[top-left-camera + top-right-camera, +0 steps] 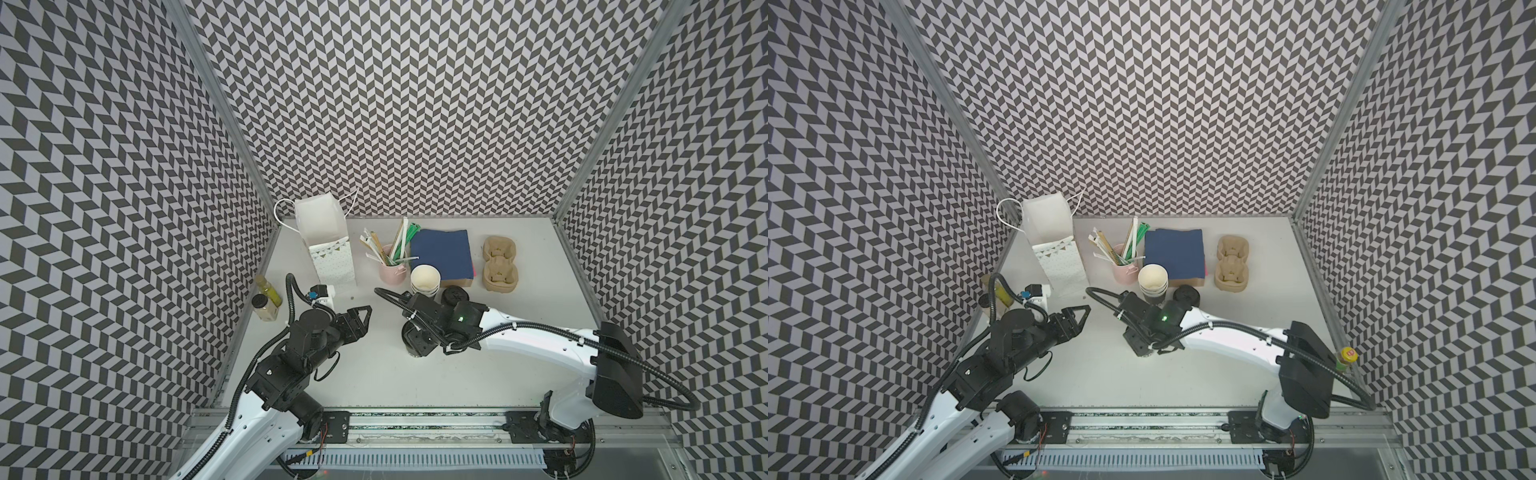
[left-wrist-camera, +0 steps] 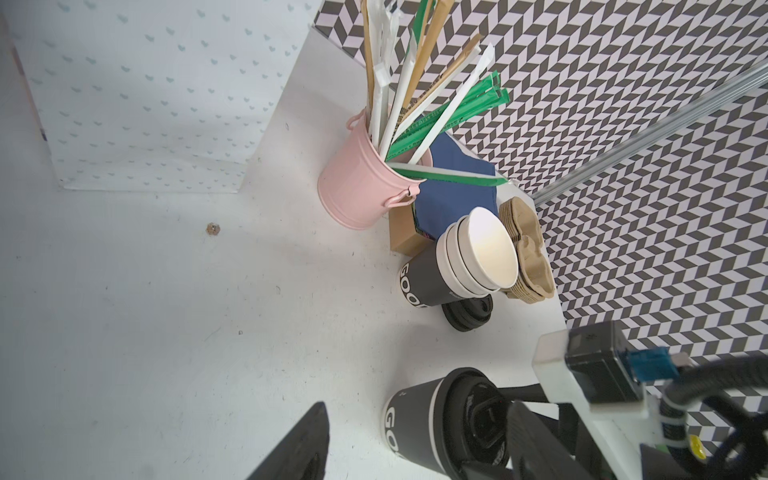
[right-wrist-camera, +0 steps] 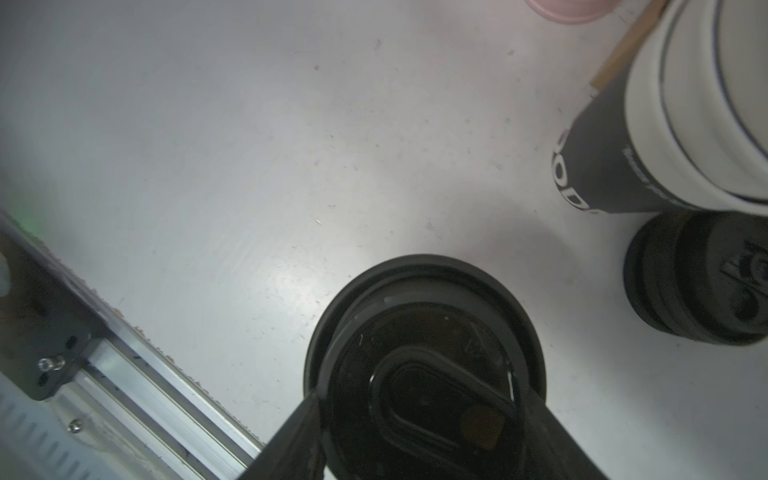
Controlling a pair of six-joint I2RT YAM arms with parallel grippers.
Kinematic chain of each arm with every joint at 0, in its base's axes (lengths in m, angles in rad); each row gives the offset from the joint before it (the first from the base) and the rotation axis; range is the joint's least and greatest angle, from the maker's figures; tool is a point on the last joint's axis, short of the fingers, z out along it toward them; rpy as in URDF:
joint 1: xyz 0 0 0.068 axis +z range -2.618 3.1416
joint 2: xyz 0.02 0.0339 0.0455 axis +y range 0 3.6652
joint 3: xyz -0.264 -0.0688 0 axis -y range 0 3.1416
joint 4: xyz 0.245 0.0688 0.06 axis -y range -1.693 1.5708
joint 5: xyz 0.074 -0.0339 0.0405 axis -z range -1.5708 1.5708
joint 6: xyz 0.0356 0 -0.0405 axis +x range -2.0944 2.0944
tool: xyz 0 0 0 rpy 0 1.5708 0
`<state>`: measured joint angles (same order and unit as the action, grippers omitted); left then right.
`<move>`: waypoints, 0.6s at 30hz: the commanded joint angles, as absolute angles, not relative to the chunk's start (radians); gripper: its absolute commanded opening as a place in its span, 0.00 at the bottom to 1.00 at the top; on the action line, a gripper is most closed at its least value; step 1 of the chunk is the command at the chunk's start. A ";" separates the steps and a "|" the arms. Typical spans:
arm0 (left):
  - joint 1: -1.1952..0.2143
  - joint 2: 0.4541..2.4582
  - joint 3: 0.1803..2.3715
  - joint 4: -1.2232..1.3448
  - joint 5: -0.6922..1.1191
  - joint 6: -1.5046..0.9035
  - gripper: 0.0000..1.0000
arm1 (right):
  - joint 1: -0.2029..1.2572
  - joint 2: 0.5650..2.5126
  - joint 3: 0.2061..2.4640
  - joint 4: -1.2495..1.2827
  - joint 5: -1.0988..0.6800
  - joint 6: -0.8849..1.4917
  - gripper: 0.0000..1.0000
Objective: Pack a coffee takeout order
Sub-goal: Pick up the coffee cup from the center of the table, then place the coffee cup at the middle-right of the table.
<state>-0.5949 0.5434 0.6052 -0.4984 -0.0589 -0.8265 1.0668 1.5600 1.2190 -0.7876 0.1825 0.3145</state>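
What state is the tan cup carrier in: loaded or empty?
Empty. In both top views the carrier shows both wells bare; the lidded cup stands well apart from it.

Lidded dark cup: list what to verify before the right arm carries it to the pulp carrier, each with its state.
1. Black plastic lid seated on the dark paper cup: ok.
2. Right claw closed across the lid's rim: ok.
3. Left claw open, empty, apart from the cup: ok.
4. Both wells of the tan moulded-pulp two-cup carrier empty: ok.
5. Straight route at table height: not ok; the pile of loose black lids lies on it, with the stack of lidless white-lined cups close beside.
6. Cup lifted off the white table: cannot tell.
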 commanded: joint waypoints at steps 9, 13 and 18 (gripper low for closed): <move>-0.589 0.678 0.703 -0.460 -0.091 -0.733 0.70 | 0.762 1.315 1.100 -0.838 0.279 0.379 0.57; -0.584 0.722 0.716 -0.429 -0.071 -0.716 0.70 | 0.660 1.248 1.050 -0.816 0.319 0.392 0.57; -0.578 0.772 0.729 -0.397 -0.036 -0.704 0.70 | 0.515 1.168 1.006 -0.809 0.274 0.357 0.56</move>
